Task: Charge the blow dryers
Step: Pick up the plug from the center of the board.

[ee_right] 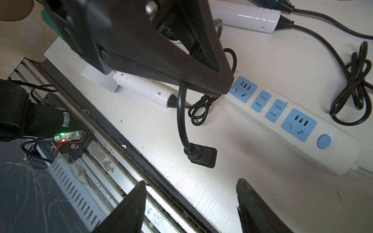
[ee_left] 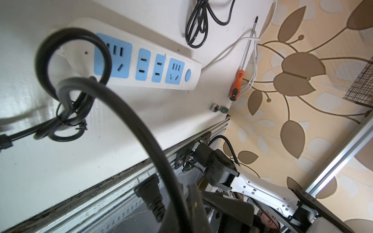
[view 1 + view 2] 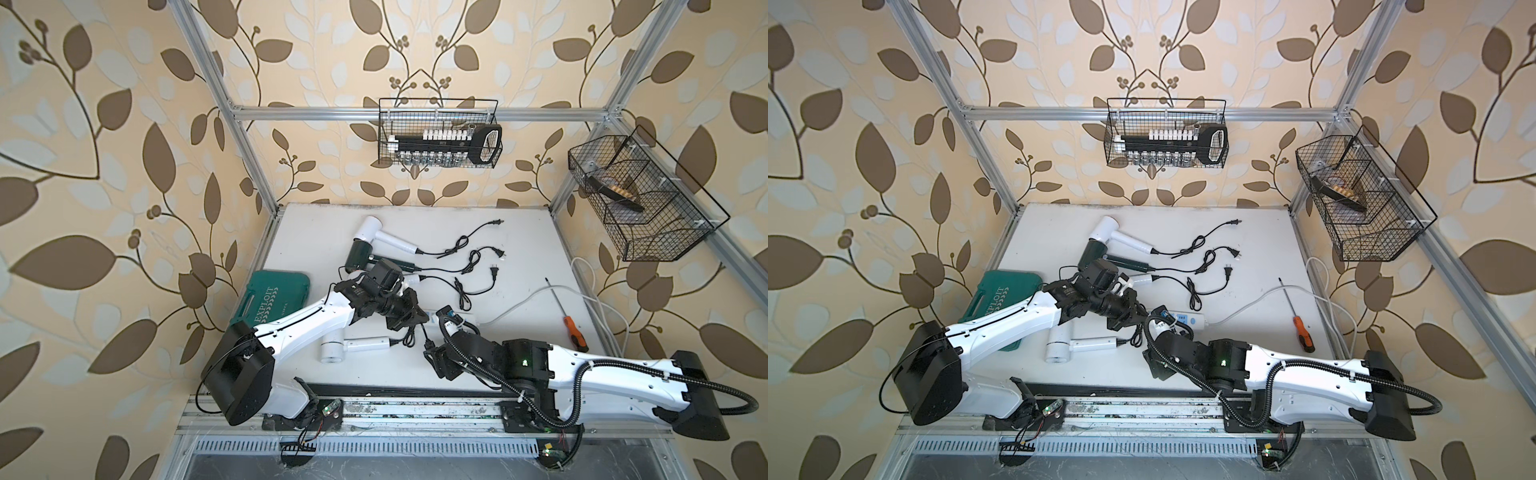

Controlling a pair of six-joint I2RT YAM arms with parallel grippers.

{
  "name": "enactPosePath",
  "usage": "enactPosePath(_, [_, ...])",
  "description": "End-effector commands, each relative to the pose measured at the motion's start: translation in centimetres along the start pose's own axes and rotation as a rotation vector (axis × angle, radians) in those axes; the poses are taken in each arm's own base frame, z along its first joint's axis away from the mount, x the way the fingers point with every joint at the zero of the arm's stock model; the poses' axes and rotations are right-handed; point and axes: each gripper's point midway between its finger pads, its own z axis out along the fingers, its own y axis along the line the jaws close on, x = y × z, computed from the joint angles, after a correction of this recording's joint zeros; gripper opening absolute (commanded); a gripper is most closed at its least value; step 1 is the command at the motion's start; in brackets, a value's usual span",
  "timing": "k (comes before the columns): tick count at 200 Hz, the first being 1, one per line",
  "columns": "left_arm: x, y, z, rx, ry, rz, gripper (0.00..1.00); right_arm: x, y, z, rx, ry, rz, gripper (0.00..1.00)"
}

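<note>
Left tool (image 1: 212, 84): pressed together on one black cord (image 1: 180, 121), over the end of the power strip (image 1: 343, 153) away from its button (image 1: 324, 141). The cord's plug (image 1: 201, 156) hangs below the tool, beside the strip and near the front edge of the worktop (image 3: 519, 249).

Right tool (image 1: 191, 181): spread, over the front of the worktop just beside the plug.

Blow dryers, 4 (3 white, 1 dark green), all lying on the worktop.
- nearest white dryer (image 3: 353, 345): front left, below the left arm (image 3: 307, 320); the pinched cord runs back to its handle.
- far white dryer (image 3: 374, 232), dark green dryer (image 3: 360, 255), third white dryer (image 3: 409, 279) (mostly hidden by the left arm): side by side at far left, handles pointing right.

Loose plugs (image 3: 494, 272), 3: mid-worktop, apart from the strip.

Power strip, 1: four blue socket faces (image 1: 244, 89), one round blue button. Its white lead (image 3: 523, 299) runs to the right edge.

Screwdriver (image 3: 573, 328), 1: orange handle, near the right edge.

Green case (image 3: 274, 299), 1: at the left edge.

Wire baskets (image 3: 440, 133), 2: on the frame (image 3: 332, 112) above.

Open room: bare surface between strip and screwdriver, and across the far right corner.
</note>
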Motion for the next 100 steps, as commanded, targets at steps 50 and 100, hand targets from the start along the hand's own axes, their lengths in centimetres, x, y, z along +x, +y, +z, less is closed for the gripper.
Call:
enactPosePath(50, [0.8, -1.6, -1.2, 0.033, 0.004, 0.154, 0.0, -1.3, 0.1, -0.6, 0.085, 0.061, -0.122, 0.71])
enactPosePath(100, [0.9, -1.0, -0.9, 0.012, 0.02, 0.139, 0.0, -1.9, -0.3, 0.6, 0.15, 0.035, -0.086, 0.71])
